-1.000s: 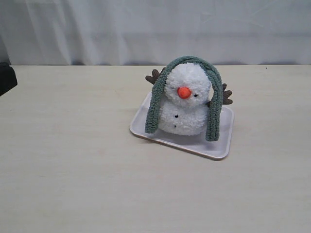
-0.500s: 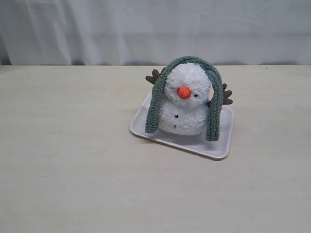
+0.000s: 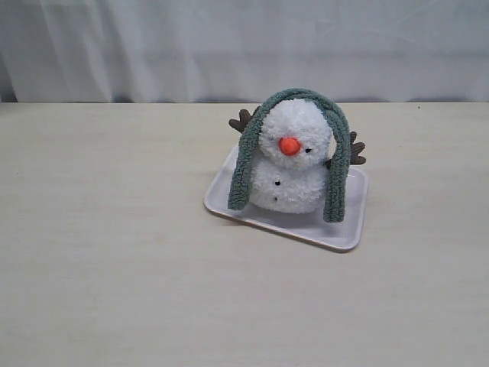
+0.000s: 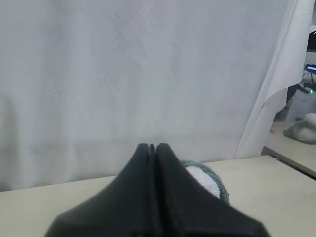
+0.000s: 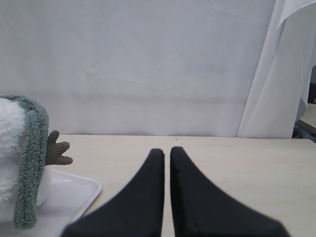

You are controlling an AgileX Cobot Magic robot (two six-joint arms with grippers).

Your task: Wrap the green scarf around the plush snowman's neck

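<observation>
The left tool (image 4: 151, 146) and right tool (image 5: 167, 150) sit pinched shut and empty, the green scarf (image 3: 302, 93) ahead of them draped over the head of the plush snowman (image 3: 290, 180): soft, light fleece, probably best taken near a hanging end

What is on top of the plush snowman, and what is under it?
The green scarf arches over the head of the plush snowman, ends hanging down both sides. Under the snowman is a white tray; the part beneath it is covered.

Green scarf (image 3: 243, 164): fuzzy, knobbly fleece; plush snowman (image 3: 294, 187): fluffy white pile with ribbed brown cloth arms (image 3: 357, 153); tray (image 3: 344, 233): smooth, faintly glossy plastic; table (image 3: 114, 267): matt, pale wood-grain.
</observation>
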